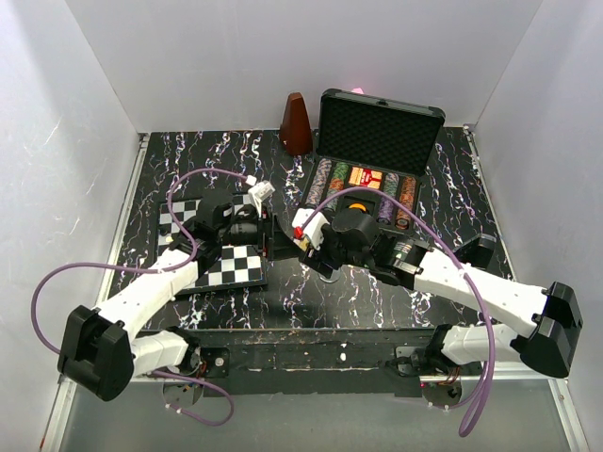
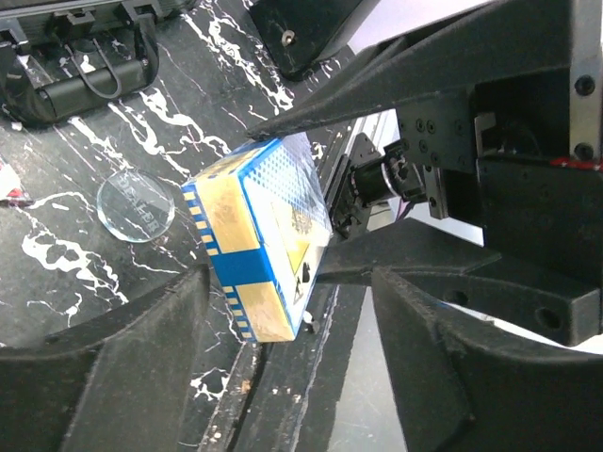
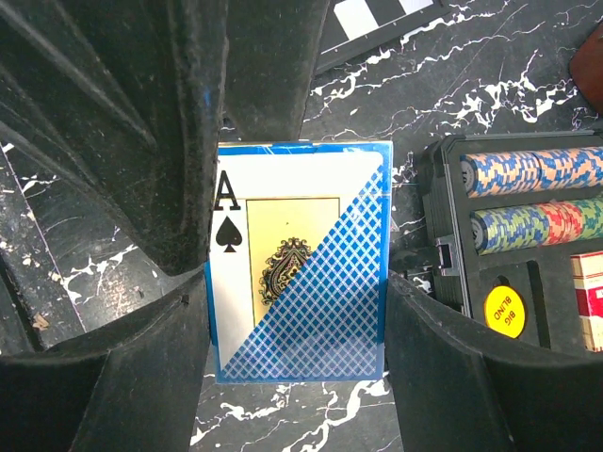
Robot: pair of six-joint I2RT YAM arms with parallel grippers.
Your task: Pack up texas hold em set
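My right gripper (image 3: 297, 315) is shut on a blue card box (image 3: 301, 282) with an ace of spades on its face and holds it above the marbled table, just left of the open black case (image 3: 443, 254). The case holds rows of striped chips (image 3: 532, 169), a yellow Big Blind button (image 3: 504, 306) and a red card box (image 3: 589, 301). In the left wrist view the blue card box (image 2: 254, 235) hangs between the right gripper's fingers. My left gripper (image 2: 292, 348) is open and empty right beside it. A clear round button (image 2: 137, 204) lies on the table.
The case (image 1: 377, 160) stands open at the back centre, its foam-lined lid upright. A brown metronome (image 1: 297, 124) stands to its left. A chessboard (image 1: 236, 266) lies under the left arm. White walls close in the table.
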